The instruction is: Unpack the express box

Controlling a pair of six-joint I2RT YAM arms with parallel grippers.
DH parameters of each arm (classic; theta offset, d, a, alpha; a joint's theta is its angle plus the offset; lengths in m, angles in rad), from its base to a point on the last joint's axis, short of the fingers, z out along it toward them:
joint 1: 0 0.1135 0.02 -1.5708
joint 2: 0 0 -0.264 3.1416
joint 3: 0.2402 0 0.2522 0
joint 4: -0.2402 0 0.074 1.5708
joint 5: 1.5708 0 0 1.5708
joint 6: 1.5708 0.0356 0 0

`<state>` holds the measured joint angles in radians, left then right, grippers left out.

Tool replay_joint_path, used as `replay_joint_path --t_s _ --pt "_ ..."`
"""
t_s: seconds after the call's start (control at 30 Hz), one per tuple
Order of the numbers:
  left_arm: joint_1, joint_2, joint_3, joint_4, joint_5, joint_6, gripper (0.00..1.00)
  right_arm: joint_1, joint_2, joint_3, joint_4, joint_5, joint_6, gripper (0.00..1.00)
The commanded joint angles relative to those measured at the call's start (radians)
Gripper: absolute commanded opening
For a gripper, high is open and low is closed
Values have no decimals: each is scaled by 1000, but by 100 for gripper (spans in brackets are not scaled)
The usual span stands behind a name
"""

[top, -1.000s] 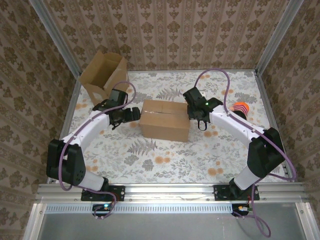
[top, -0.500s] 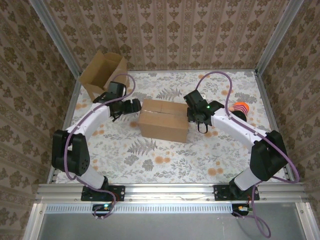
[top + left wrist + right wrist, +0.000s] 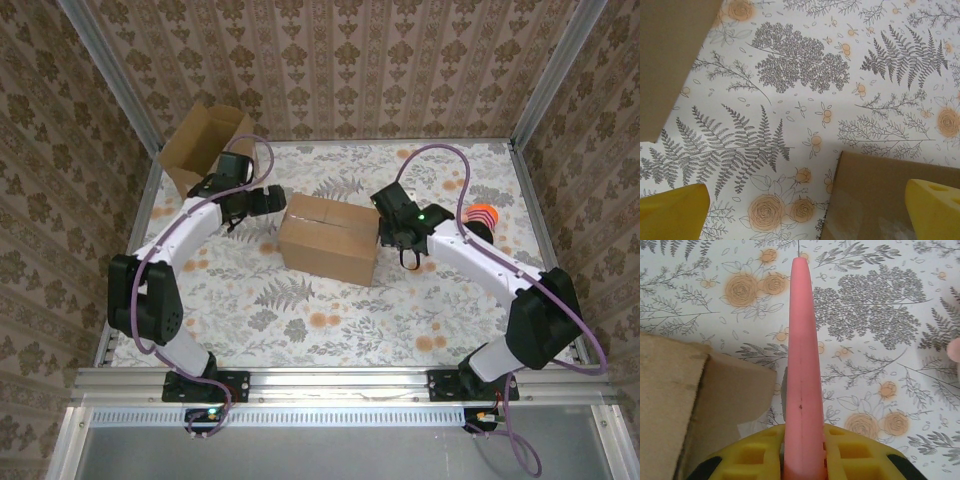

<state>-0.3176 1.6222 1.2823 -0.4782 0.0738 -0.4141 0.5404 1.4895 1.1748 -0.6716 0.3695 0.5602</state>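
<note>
Left tool (image 3: 270, 199) gapes beside the express box (image 3: 330, 238); right tool (image 3: 802, 455) clamps a pink stick (image 3: 801, 340).

Left gripper (image 3: 268, 200) jaws wide apart; right gripper (image 3: 386, 233) jaws pinch, apparently, a pink blade (image 3: 801, 365).

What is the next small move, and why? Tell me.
Probably carry the pink tool, clamped in the right gripper, away from the closed box to the right: it sits beside the box's right edge, while the open left gripper flanks its left end.
</note>
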Motion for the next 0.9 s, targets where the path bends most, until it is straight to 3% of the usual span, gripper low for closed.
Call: replay_joint_path --t_s 0.0,0.23,0.43,0.87 --pt "15 -6 37 -5 -41 17 100 -16 -48 -30 -48 77 7 0" --pt "1 -135 -19 90 -24 13 100 -62 -181 -72 -87 72 -21 0" --pt "-85 -228 -63 105 32 78 100 -133 -345 -112 -107 -69 -65 0" --pt "-212 -174 -195 352 -3 88 100 -163 -458 -126 -164 -154 -72 0"
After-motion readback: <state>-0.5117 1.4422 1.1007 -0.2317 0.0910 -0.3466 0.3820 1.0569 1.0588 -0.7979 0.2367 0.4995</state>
